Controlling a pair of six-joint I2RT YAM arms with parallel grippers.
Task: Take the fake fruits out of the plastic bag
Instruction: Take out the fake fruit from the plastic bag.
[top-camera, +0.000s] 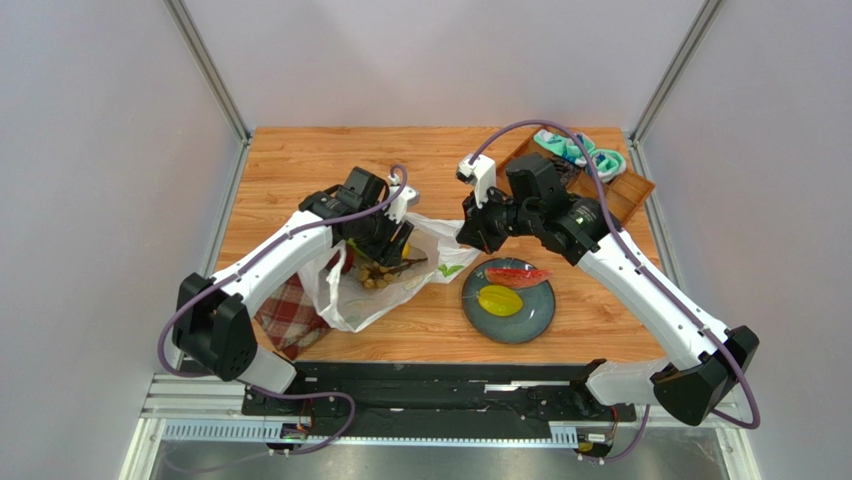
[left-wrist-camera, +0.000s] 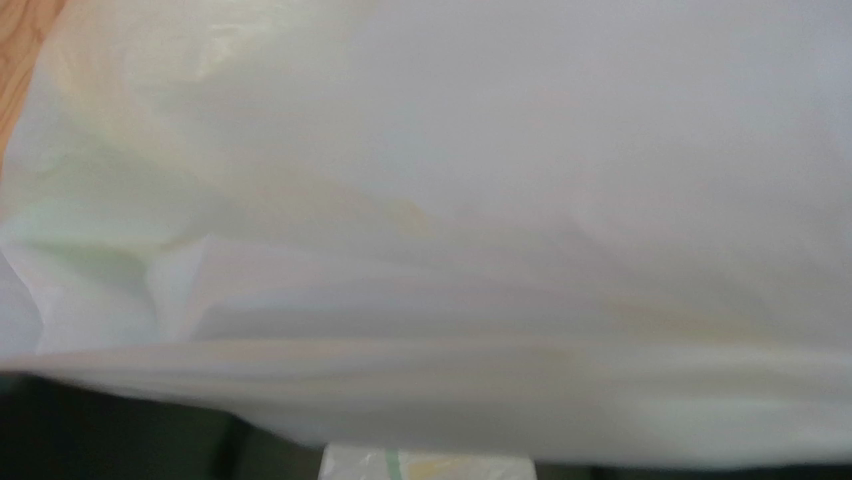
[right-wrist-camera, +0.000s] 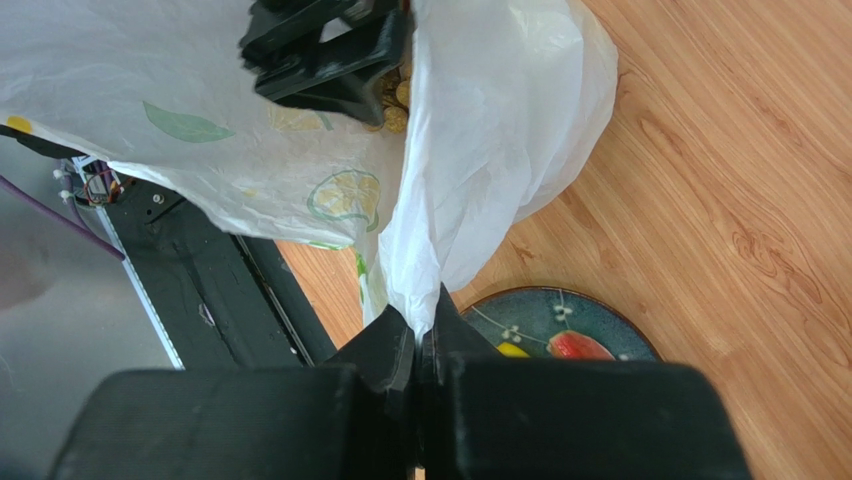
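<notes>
The plastic bag (top-camera: 345, 300) lies open at the table's middle left. My right gripper (top-camera: 470, 228) is shut on the bag's right edge and holds it up; in the right wrist view (right-wrist-camera: 428, 310) white plastic (right-wrist-camera: 490, 130) is pinched between the closed jaws. My left gripper (top-camera: 385, 245) reaches into the bag's mouth, over the brown grape bunch (top-camera: 378, 277). The right wrist view shows its black fingers (right-wrist-camera: 325, 55) beside the grapes (right-wrist-camera: 397, 105). The left wrist view shows only blurred bag plastic (left-wrist-camera: 450, 200). A red watermelon slice (top-camera: 517, 275) and a yellow starfruit (top-camera: 499, 299) lie on a dark plate (top-camera: 535, 320).
A red plaid cloth (top-camera: 290, 318) lies under the bag's left side at the front edge. A wooden tray (top-camera: 630, 195) with teal rolled socks (top-camera: 580, 150) stands at the back right. The plate (right-wrist-camera: 600, 325) sits just right of the bag.
</notes>
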